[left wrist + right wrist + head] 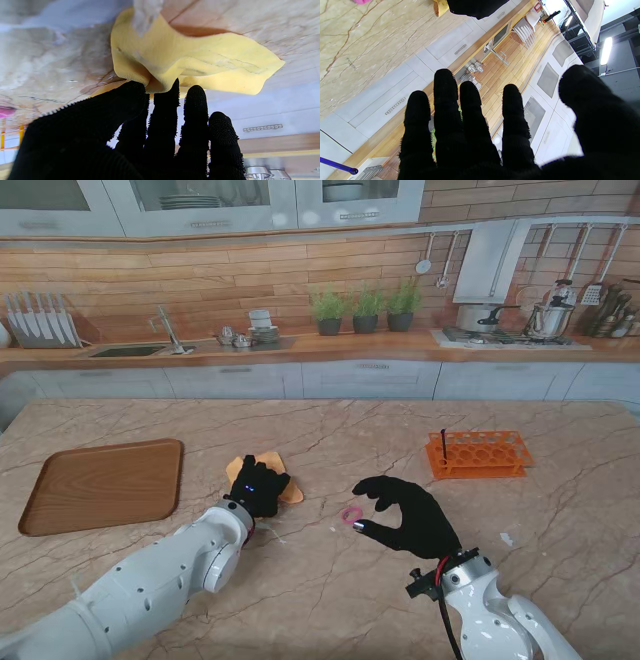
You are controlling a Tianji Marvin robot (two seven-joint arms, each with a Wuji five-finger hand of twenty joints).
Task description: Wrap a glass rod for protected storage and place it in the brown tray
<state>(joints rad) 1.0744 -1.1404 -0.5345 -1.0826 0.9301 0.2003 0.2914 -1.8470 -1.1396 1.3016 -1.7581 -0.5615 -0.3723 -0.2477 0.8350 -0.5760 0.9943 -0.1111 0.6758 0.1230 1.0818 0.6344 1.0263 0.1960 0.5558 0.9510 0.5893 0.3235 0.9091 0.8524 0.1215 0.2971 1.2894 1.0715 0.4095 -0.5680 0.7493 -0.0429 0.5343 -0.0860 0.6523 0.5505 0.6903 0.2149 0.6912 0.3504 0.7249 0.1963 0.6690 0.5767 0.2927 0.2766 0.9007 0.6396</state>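
Observation:
A yellow cloth [283,480] lies on the marble table, partly under my left hand [258,486]. In the left wrist view that hand's thumb and fingers [162,100] pinch a raised fold of the cloth [190,60]. A thin dark rod [443,442] stands upright in the orange rack [480,456] at the right. A blue rod [337,166] shows at the edge of the right wrist view. My right hand [408,512] hovers with fingers apart and nothing between them, next to a small pink ring [352,516]. The brown tray [100,485] lies at the left with nothing in it.
The pink ring [361,1] lies on the marble between the two hands. A small pale scrap [507,539] lies to the right of my right hand. Behind the table runs a kitchen counter with a sink, potted herbs and a stove.

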